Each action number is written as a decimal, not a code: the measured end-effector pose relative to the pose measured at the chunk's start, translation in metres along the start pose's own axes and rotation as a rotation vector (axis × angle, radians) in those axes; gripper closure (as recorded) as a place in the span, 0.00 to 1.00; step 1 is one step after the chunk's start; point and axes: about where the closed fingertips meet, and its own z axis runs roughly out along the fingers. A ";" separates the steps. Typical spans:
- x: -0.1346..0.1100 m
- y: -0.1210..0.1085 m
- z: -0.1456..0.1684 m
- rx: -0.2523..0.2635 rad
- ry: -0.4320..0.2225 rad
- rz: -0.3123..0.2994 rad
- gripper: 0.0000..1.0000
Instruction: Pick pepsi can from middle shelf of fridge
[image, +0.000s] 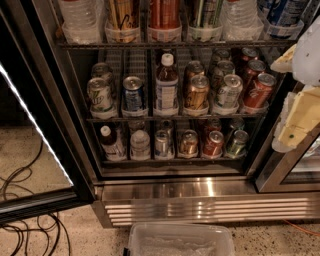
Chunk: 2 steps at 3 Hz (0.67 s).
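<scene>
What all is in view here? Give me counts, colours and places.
fridge: one, dark frame, steel base, centre
middle shelf: one, dark wire rack
pepsi can: one, blue, middle shelf, second row from left
green-and-white can: one in front, left of it
bottle: one, white cap, right of it
red cans: at least two, shelf's right end
plastic bin: one, clear, floor
cables: several, dark, floor left
gripper: one, pale, right edge

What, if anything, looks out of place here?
Nothing spilled or toppled. The pepsi can stands upright on the middle shelf. Loose cables tangle on the floor, left. The gripper hangs at the right edge.
</scene>
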 end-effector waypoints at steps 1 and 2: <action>0.000 0.000 0.000 0.000 0.000 0.000 0.00; -0.007 -0.005 0.022 0.002 -0.021 0.045 0.00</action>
